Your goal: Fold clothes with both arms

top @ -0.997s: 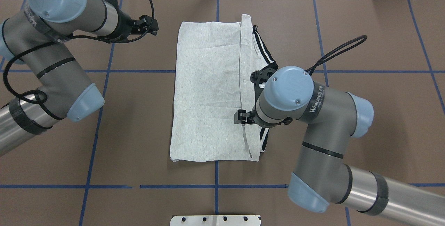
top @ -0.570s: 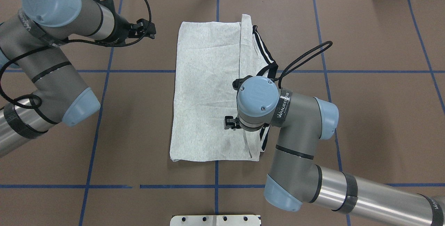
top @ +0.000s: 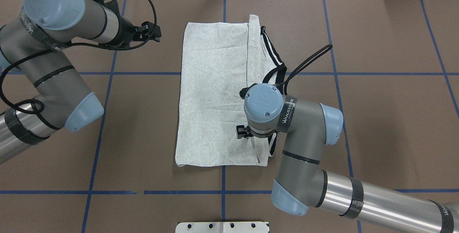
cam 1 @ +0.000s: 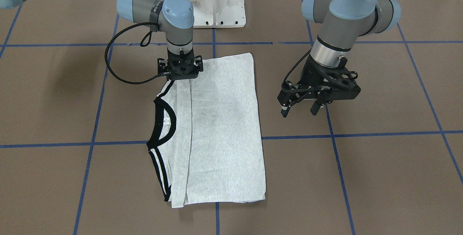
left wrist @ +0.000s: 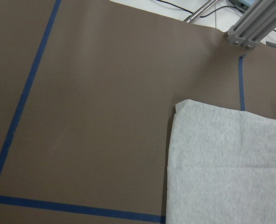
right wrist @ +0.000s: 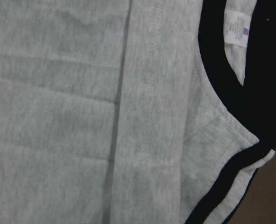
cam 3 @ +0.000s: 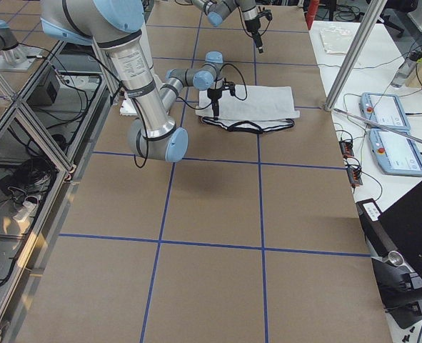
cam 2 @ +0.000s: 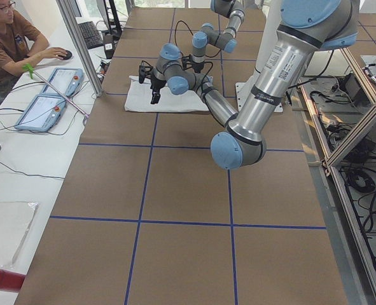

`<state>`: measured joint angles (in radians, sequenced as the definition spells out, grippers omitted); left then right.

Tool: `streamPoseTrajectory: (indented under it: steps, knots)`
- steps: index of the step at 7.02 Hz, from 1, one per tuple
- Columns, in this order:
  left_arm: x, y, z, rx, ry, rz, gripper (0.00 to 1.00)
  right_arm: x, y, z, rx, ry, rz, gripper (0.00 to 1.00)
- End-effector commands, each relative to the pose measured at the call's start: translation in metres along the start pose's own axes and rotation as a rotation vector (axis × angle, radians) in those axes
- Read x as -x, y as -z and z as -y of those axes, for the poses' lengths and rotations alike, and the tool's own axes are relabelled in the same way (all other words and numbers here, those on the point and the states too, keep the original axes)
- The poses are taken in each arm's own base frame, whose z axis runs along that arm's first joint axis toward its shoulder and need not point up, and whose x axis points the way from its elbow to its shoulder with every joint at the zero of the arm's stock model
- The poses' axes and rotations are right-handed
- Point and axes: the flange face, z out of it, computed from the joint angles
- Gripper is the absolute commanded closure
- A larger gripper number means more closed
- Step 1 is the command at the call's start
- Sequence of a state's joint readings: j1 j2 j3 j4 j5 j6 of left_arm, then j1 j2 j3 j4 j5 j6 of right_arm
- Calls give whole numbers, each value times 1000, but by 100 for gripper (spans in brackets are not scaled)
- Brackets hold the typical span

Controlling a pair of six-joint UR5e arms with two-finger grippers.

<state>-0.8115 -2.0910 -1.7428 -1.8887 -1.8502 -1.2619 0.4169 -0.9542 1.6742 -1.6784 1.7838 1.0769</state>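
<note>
Counting: 1 brown table (top: 394, 118); 2 arms, left arm (top: 53, 68) & right arm (top: 304, 118); 1 grey T-shirt (top: 215, 93), folded lengthwise, plain side up, mid-table, black collar twd robot's right. 2 grippers: left gripper (cam 1: 299, 110) hangs beside T-shirt, apart, fingers spread; right gripper (cam 1: 179, 74) points down onto T-shirt's near corner, fingers spread.

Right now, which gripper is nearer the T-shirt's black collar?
Right. The right gripper is over the T-shirt close to the collar; the left gripper hangs over the table, off the garment's opposite edge.
</note>
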Motion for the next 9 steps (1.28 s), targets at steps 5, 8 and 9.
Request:
streamPoseTrajectory:
  steps: [5, 8, 9]
  knots:
    - [-5, -8, -13, 19, -3, -2, 0, -50, -6, 5, 22, 52, -55, 0]
    - [-10, -8, -20, 27, -6, -8, 0, -101, 13, -4, -8, 71, -48, 0]
    - [-12, -8, -20, 26, -6, -10, 0, -99, 20, 0, -23, 69, -39, 0]
